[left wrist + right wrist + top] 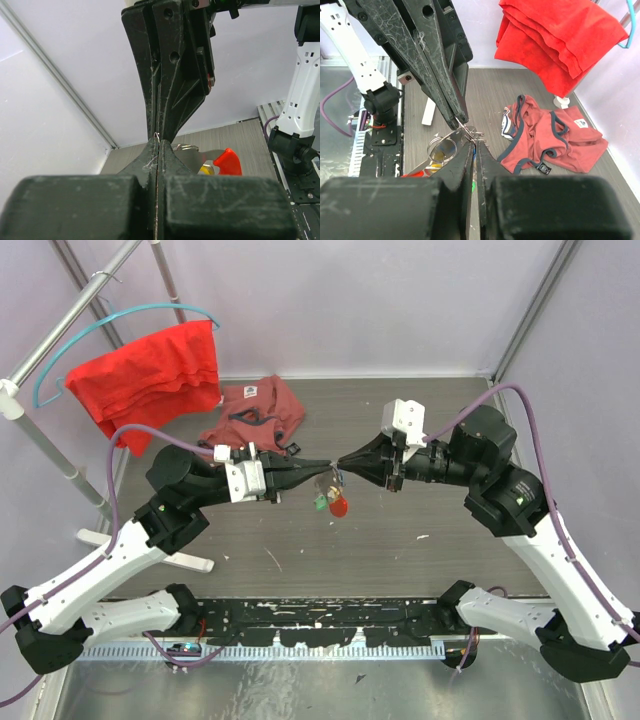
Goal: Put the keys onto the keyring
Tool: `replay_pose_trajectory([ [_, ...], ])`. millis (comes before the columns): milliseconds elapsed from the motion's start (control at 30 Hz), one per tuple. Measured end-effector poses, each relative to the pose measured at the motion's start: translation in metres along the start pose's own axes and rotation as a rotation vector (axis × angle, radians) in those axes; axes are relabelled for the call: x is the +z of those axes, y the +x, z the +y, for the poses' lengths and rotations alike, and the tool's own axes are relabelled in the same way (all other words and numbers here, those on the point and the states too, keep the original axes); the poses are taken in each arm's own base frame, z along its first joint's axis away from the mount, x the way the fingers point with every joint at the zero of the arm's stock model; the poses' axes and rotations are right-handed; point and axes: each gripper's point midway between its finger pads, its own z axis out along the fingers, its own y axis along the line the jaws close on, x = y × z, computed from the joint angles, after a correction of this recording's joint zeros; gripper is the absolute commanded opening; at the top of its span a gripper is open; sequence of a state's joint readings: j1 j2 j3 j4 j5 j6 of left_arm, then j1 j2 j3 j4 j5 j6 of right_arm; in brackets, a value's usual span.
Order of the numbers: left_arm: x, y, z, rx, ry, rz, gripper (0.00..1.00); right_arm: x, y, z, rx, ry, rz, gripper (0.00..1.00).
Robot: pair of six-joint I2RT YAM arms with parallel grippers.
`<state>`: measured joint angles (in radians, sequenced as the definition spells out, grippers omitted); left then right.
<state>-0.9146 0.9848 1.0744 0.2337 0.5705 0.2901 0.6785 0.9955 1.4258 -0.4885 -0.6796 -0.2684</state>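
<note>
Left claw (322, 469) is pressed fully shut, pinching the thin wire of the silver metal keyring (339, 505) with its flat, bright red oval tag. Right claw (347, 462) meets it tip to tip, jaws drawn to a narrow slit with a bit of the wire at its tips; whether it grips cannot be told. The keyring hangs beneath both claws, above the grey wood-grain surface (400, 550). The tiny silver keys (320, 503) with coloured plastic heads dangle beside the tag. A crumpled pinkish-red garment (255, 412) lies on the surface behind.
</note>
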Motion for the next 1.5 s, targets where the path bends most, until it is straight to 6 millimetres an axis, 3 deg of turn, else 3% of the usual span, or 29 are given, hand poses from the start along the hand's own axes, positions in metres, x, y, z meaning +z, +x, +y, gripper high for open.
replay_pose_trajectory([
  [400,0.0,0.0,0.0,0.001,0.001,-0.002,0.0,0.007,0.01,0.002,0.028,-0.035,0.025,0.19],
  [833,0.001,-0.003,0.001,0.007,-0.003,-0.011,0.0,-0.009,-0.012,0.007,-0.041,-0.012,-0.037,0.22],
  [1500,0.003,-0.003,-0.002,-0.004,0.019,-0.019,0.0,-0.003,-0.008,0.005,-0.034,-0.022,-0.029,0.33],
])
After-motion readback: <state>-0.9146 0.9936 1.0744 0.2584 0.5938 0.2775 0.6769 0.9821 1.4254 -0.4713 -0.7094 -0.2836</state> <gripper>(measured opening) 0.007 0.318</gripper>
